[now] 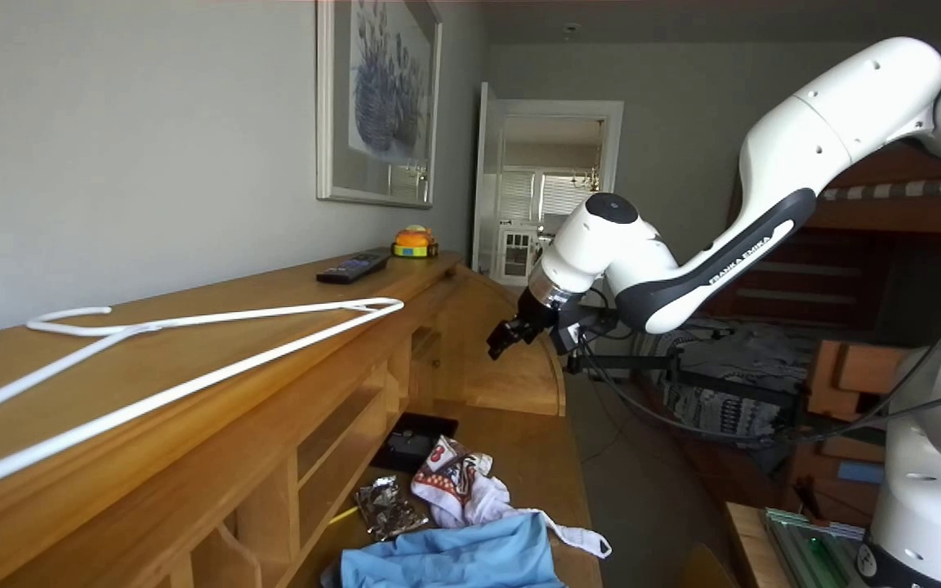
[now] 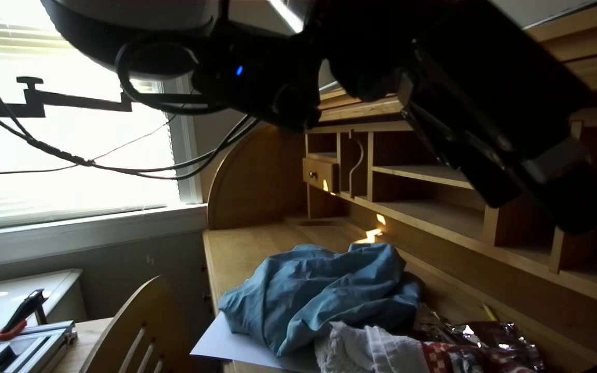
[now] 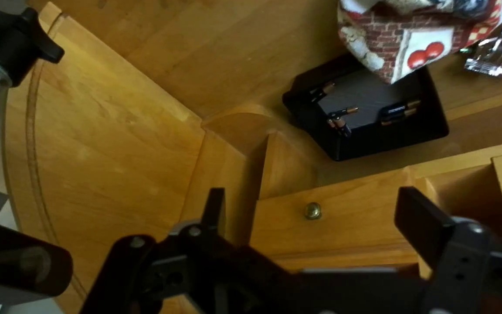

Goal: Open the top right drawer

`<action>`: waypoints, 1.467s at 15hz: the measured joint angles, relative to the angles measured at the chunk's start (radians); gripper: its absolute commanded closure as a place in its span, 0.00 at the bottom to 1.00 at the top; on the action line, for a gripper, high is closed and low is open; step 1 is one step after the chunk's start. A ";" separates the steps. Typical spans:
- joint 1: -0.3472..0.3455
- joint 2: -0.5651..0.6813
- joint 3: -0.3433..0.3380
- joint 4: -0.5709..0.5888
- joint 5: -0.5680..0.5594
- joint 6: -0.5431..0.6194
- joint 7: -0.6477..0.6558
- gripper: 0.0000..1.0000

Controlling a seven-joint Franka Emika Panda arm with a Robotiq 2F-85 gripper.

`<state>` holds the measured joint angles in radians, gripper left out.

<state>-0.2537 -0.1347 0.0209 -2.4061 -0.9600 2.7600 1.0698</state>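
Wrist view: my empty hand (image 3: 312,213), spread wide, should straddle the knob (image 3: 313,211) of the right drawer (image 3: 360,211) before closing.

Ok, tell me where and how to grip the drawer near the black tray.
I'd take the drawer by its round knob, coming straight at the front and closing on the knob from both sides. The knob stands out from a flat wood face that shows no other handle, and in the wrist view the open hand looks wide enough to span it.
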 measured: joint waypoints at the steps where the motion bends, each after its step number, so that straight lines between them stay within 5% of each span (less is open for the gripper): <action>1: 0.001 0.000 -0.002 0.000 0.002 0.000 -0.005 0.00; 9: 0.006 0.002 0.001 0.001 -0.022 0.028 0.005 0.00; 15: -0.064 0.055 -0.031 0.034 -0.291 0.249 0.146 0.00; 22: -0.092 0.156 -0.043 0.148 -0.605 0.276 0.435 0.00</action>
<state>-0.3454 0.0208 -0.0223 -2.2584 -1.5647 3.0364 1.5050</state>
